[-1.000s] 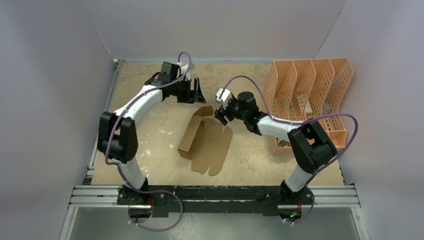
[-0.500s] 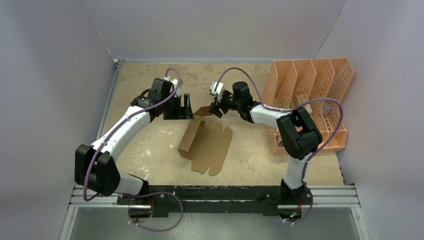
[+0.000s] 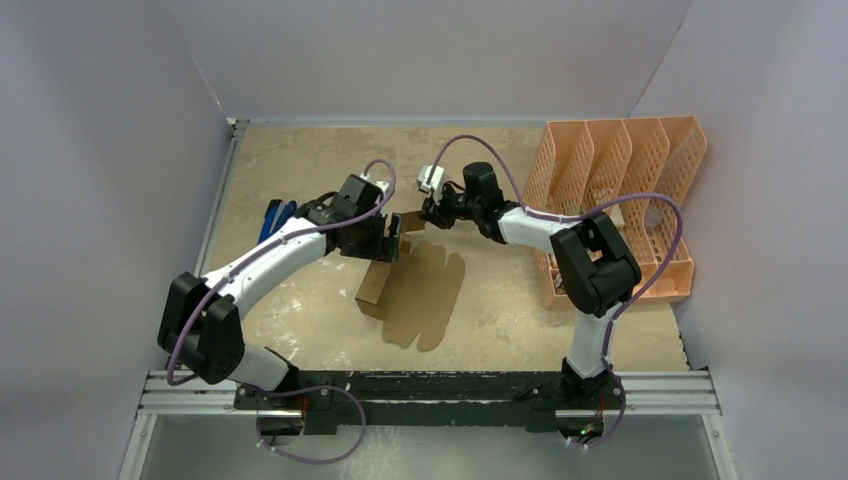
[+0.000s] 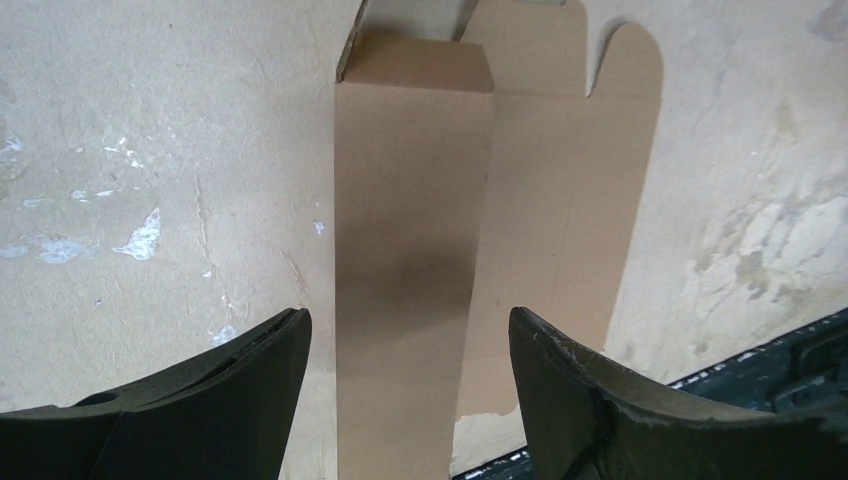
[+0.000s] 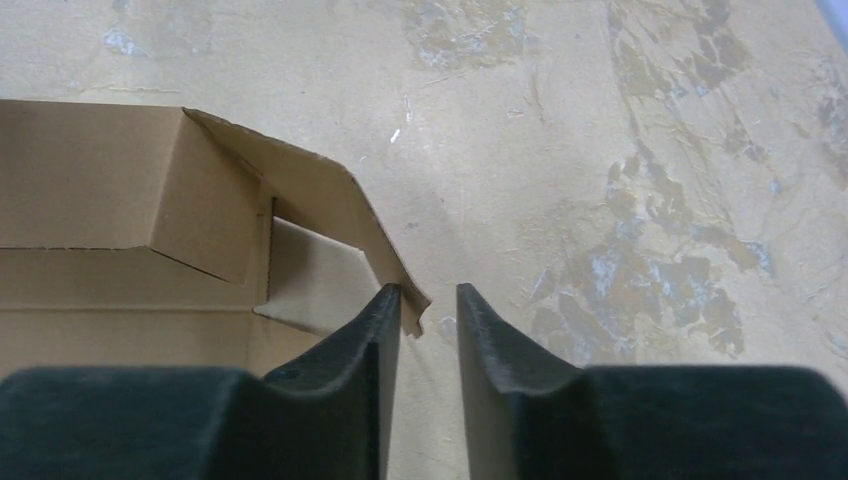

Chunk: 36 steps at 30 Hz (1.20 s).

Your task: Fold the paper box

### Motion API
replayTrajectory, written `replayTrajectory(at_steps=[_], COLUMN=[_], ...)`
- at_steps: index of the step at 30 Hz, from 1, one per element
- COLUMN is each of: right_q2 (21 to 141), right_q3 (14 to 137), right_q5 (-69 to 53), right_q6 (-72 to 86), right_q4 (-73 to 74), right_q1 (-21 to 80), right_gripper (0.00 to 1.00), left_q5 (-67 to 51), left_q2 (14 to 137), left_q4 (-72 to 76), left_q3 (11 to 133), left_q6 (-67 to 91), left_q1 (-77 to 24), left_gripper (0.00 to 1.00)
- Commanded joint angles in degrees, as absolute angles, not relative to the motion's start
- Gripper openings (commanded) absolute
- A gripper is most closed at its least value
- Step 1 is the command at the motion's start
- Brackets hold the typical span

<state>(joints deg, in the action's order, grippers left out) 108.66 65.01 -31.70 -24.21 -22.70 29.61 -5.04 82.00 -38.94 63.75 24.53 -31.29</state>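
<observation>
The left gripper [image 4: 408, 335] is hovering wide open over the half-folded paper box [image 3: 418, 290] lying on the table [image 3: 300, 170]; the right gripper [image 5: 428, 305] is standing narrowly parted, one finger [image 5: 372, 345] against a raised flap [image 5: 340, 205].

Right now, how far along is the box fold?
Done: one long side panel of the paper box stands up. In hand: right hand at the raised end flap's corner, grip unclear; left hand open above the panel. Left: rounded-tab side lies flat.
</observation>
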Motion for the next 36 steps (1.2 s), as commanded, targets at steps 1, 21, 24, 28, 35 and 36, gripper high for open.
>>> replayTrajectory(at_steps=[1, 21, 24, 28, 35, 36], right_q2=[107.1, 101.0, 99.7, 98.1, 97.3, 97.7], right_q3=[65.9, 61.6, 61.1, 60.1, 54.4, 54.0], right_q5=[-33.6, -31.7, -31.5, -30.7, -32.7, -33.0], right_q6=[-25.1, -24.6, -23.9, -22.0, -14.1, -13.2], right_q4=[-23.2, -20.5, -18.7, -16.7, -23.3, -24.4], right_q1=[29.7, 29.9, 30.5, 32.3, 33.7, 33.9], right_gripper=[0.25, 0.0, 0.0, 0.0, 0.0, 0.0], left_q5=[-1.0, 5.1, 6.3, 7.4, 7.0, 6.6], left_q2=[84.4, 88.2, 88.6, 88.9, 89.5, 89.6], left_q4=[-39.7, -40.0, -40.2, -40.0, -38.6, -38.3], left_q3=[65.5, 66.8, 67.2, 67.5, 67.3, 67.2], left_q6=[23.4, 24.6, 25.1, 26.0, 26.4, 26.3], left_q1=[-33.1, -34.6, -34.6, -34.6, -34.6, -34.6], left_gripper=[0.72, 0.47, 0.47, 0.47, 0.48, 0.48])
